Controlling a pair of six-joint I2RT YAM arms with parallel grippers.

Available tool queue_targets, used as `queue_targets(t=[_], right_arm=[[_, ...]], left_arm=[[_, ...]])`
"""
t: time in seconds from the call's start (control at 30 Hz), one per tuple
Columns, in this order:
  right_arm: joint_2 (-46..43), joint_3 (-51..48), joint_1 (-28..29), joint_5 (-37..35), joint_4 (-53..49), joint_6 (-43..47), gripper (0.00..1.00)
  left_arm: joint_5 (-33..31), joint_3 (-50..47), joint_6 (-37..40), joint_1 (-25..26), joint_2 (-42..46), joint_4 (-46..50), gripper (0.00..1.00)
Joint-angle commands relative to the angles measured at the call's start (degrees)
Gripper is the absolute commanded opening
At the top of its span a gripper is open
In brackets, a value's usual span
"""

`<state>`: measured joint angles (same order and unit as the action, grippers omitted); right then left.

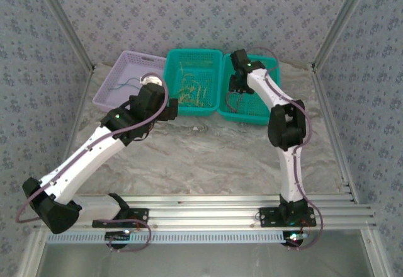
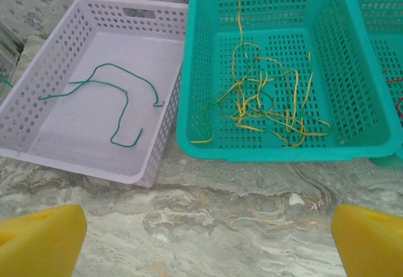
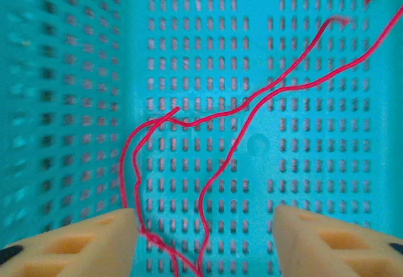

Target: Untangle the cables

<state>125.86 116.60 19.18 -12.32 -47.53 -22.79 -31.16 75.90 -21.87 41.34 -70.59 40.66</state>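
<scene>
Over at the left gripper point(image 2: 208, 244): jaws wide apart, yellow fingertips point(image 2: 41, 242) at either lower corner of the wrist view, bare marble table point(image 2: 189, 195) beneath, on the near side of the baskets. Just beyond, to the left, a lilac basket point(image 2: 38, 88) with two green cables point(image 2: 126, 101) sprawled in loose bends across its floor, one crossing the other. Just beside that, to the right, the middle teal basket point(image 2: 198, 69), and in there the real knot: yellow and green cables point(image 2: 255, 97) looped over and through one another, one yellow end trailing toward the far wall.

Across to the right gripper point(image 3: 204, 242): down inside the right teal basket point(image 3: 75, 69), jaws apart here too, clamped on nothing. Red cables point(image 3: 252, 101) crossing on the perforated floor, strands running loose through the gap, one of them right along the inner edge of a pad point(image 3: 82, 242).

From above, left arm point(image 1: 94, 148) and right arm point(image 1: 277, 107) both stretched toward the far side of the table, three baskets there in a row.
</scene>
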Motion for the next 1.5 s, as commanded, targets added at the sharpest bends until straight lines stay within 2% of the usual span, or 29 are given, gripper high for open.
queue_targets(t=[0.0, 0.17, 0.2, 0.23, 0.27, 0.33, 0.4, 0.5, 0.57, 0.67, 0.73, 0.8, 0.83, 0.87, 0.97, 1.03, 1.1, 1.13, 1.17, 1.2, 1.23, 1.27, 1.3, 1.37, 1.47], right_arm=[[-11.2, -2.7, 1.4, -5.8, 0.2, 3.2, 0.67], [-25.4, -13.2, 2.3, -8.8, 5.4, 7.0, 0.82], [-29.2, -16.4, 1.9, -8.7, 7.4, 6.8, 0.86], [-32.8, -20.5, 1.4, -8.2, 10.0, 6.7, 0.96], [-36.9, -25.4, 0.8, -7.5, 13.5, 6.6, 1.0], [-44.6, -34.7, -0.9, -7.0, 21.0, 6.1, 1.0], [-52.4, -44.8, -3.0, -6.5, 28.9, 7.2, 1.0], [-58.2, -55.4, -8.5, -1.3, 34.4, 8.8, 1.0], [-59.6, -61.2, -11.3, -3.9, 37.4, 11.2, 1.0], [-60.1, -71.6, -14.4, -10.1, 48.8, 16.3, 1.0], [-57.8, -77.7, -16.7, -10.8, 56.9, 18.1, 1.0], [-53.4, -81.3, -19.3, -9.4, 62.1, 16.1, 1.0], [-51.8, -82.2, -19.9, -7.2, 63.9, 15.3, 1.0], [-49.3, -84.2, -20.0, -2.5, 69.5, 18.7, 1.0], [-43.0, -88.5, -18.7, -5.4, 80.8, 21.1, 1.0], [-40.4, -92.1, -18.7, -4.4, 89.9, 21.2, 1.0], [-40.7, -90.7, -18.4, -4.2, 86.3, 19.8, 1.0], [-40.4, -91.4, -18.7, -2.9, 88.5, 21.8, 1.0], [-40.2, -93.0, -19.2, 2.0, 89.6, 22.8, 1.0], [-36.3, -96.8, -19.7, 5.3, 102.6, 24.2, 1.0], [-37.1, -97.1, -18.3, 1.8, 103.0, 24.4, 1.0], [-39.3, -95.0, -18.3, 1.5, 93.8, 22.2, 1.0], [-37.4, -96.1, -19.1, 2.5, 99.7, 23.5, 1.0], [-38.9, -95.4, -19.2, -0.5, 95.8, 22.2, 1.0], [-38.6, -95.7, -18.7, -1.0, 97.0, 22.6, 1.0]], left_arm=[[-1.7, 0.4, 1.2, -0.3, 1.8, 0.2, 1.0], [-5.0, -0.5, 2.5, -0.5, 2.9, 0.2, 1.0], [-5.7, -1.3, 2.9, -0.6, 3.5, -0.1, 1.0], [-6.8, -2.1, 3.3, -0.9, 4.1, -0.5, 1.0], [-8.0, -3.6, 3.7, -1.2, 4.9, -1.3, 1.0], [-8.8, -7.2, 4.6, -2.9, 7.2, -4.5, 1.0], [-8.1, -11.6, 4.7, -6.7, 9.9, -7.0, 1.0], [-5.0, -18.2, 4.2, -13.7, 13.7, -11.2, 1.0], [-4.2, -22.3, 3.6, -16.8, 15.8, -14.1, 1.0], [-4.5, -28.4, 3.8, -19.8, 17.6, -18.2, 1.0], [-5.5, -31.9, 5.1, -21.5, 16.9, -20.6, 1.0], [-6.8, -34.9, 7.3, -22.1, 15.2, -24.4, 1.0], [-6.7, -35.3, 8.1, -22.4, 14.4, -25.3, 1.0], [-6.5, -35.3, 8.2, -23.2, 13.4, -25.6, 1.0], [-3.9, -36.0, 6.7, -26.5, 10.4, -26.9, 1.0], [-2.2, -36.9, 4.9, -28.5, 8.7, -28.6, 1.0], [-0.4, -38.2, 4.5, -30.6, 7.5, -31.7, 1.0], [0.0, -38.6, 4.9, -31.4, 6.8, -33.0, 1.0], [-0.3, -38.9, 5.9, -32.2, 5.8, -34.4, 1.0], [-0.7, -38.9, 6.3, -33.1, 4.8, -35.2, 1.0], [-0.6, -38.9, 6.8, -33.7, 3.8, -36.1, 1.0], [-0.5, -39.2, 7.5, -34.3, 2.9, -37.4, 1.0], [-1.5, -39.8, 7.5, -34.5, 2.4, -39.1, 1.0], [-1.6, -41.9, 6.9, -35.4, 2.1, -43.2, 1.0], [0.5, -44.5, 3.7, -37.5, 2.1, -49.2, 1.0]])
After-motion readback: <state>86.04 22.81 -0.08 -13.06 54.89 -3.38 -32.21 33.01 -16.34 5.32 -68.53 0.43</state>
